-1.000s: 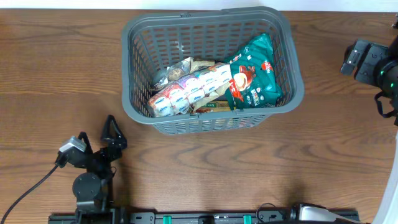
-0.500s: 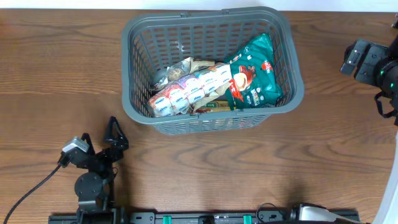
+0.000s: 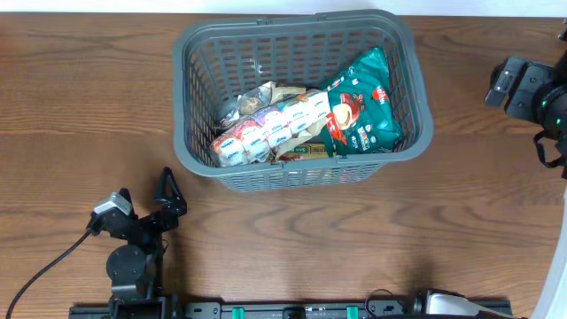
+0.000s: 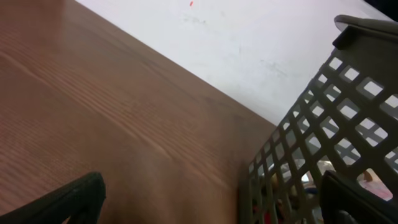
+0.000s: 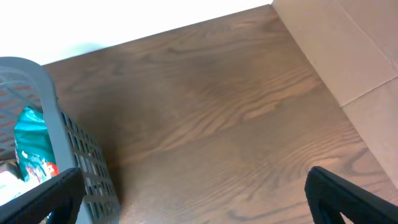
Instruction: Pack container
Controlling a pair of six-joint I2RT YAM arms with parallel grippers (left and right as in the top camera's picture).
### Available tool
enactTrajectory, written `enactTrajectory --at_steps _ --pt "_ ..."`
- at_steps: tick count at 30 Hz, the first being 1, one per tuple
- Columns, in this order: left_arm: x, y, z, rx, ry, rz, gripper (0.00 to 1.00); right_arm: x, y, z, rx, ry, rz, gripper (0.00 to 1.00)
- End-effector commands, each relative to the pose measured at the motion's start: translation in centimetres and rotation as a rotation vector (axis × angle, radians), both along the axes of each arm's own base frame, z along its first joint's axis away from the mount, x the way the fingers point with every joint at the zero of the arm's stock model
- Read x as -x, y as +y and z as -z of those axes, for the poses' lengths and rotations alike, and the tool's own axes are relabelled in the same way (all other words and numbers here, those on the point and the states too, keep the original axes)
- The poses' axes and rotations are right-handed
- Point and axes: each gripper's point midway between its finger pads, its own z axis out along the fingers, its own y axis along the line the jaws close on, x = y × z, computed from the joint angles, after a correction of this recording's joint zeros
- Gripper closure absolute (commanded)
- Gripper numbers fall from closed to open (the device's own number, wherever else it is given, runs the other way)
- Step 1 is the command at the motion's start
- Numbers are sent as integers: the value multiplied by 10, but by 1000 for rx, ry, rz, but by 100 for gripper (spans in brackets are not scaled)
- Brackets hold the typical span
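Note:
The container (image 3: pixel 292 177), a large dark grey lattice basket, stands at the back middle of the wooden table. Inside it lie a green snack packet (image 3: pixel 361 105), a white packet with red and blue print (image 3: pixel 266 131) and a beige packet (image 3: pixel 266 96). My left gripper (image 3: pixel 144 193) sits low near the front left, open and empty, short of the basket's front left corner. In the left wrist view the basket wall (image 4: pixel 311 130) rises at the right between my spread fingers (image 4: pixel 68 202). My right gripper (image 5: pixel 193 208) is open and empty over bare wood, with the basket (image 5: pixel 87 168) at its left.
The right arm (image 3: pixel 532 93) hangs at the table's far right edge. A black cable (image 3: pixel 44 266) runs from the left arm toward the front left. A brown cardboard surface (image 5: pixel 348 56) borders the table on the right in the right wrist view.
My left gripper has shifted a little to the right and down. The right arm and the basket's contents have not moved.

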Motion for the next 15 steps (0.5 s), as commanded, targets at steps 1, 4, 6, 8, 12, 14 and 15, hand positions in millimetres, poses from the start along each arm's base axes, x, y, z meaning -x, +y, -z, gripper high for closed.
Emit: enactTrajectory --at_steps 1,4,6,8,12,14,15 --pt "1 0 18 -22 58 4 1 1 -4 -4 3 -11 22 1" --pt "1 -1 18 -22 58 5 1 1 -4 -4 3 -11 22 1" --pt "1 -1 18 -22 58 5 1 1 -4 -4 3 -11 22 1" --pt "1 0 18 -22 58 4 1 1 -4 -4 3 -11 22 1" --pt "1 1 18 -43 61 2 1 1 -4 -4 3 -11 22 1" --pt "1 1 18 -167 80 17 1 1 -4 -4 3 -11 22 1" --pt "1 1 19 -220 89 26 1 1 -4 -4 3 -11 22 1"
